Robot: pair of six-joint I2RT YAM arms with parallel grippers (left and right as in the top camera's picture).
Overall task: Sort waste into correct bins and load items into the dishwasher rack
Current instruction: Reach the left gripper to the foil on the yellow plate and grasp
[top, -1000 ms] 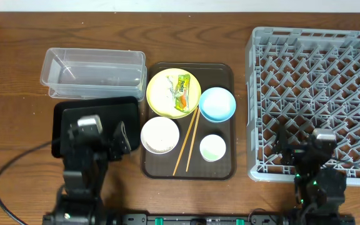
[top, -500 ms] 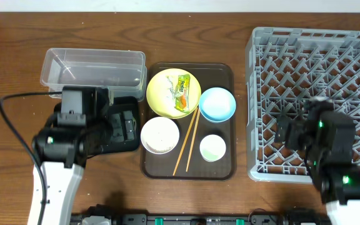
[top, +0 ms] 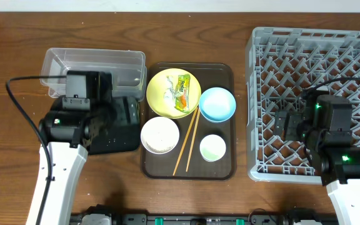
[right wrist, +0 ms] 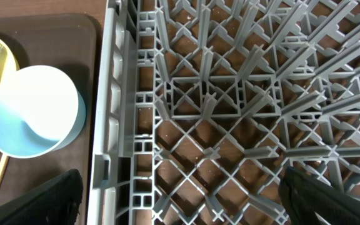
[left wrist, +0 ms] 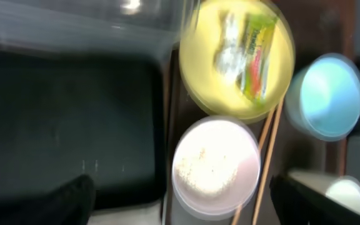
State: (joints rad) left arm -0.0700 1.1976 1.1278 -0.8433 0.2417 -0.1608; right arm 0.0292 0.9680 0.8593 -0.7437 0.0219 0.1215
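On the brown serving tray point(top: 224, 170) sit a yellow plate point(top: 167, 100) with a green wrapper point(top: 183, 85), a light blue bowl point(top: 217, 104), a white bowl point(top: 160, 135) holding rice grains point(left wrist: 208, 165), a small cup point(top: 212, 147) and two chopsticks point(top: 189, 140). My left gripper point(top: 130, 114) hovers open over the black tray point(top: 114, 142), its jaws spread wide. My right gripper point(top: 286, 125) hangs open over the left part of the grey dishwasher rack point(top: 317, 56), holding nothing. The left wrist view is blurred.
A clear plastic tub point(top: 92, 69) stands behind the black tray. The rack's left wall point(right wrist: 114, 112) rises beside the serving tray and the blue bowl point(right wrist: 33, 109). A black cable point(top: 17, 106) loops at the left.
Both arms have reached farther back: the left over the black tray, the right over the rack. Both grippers stayed open.
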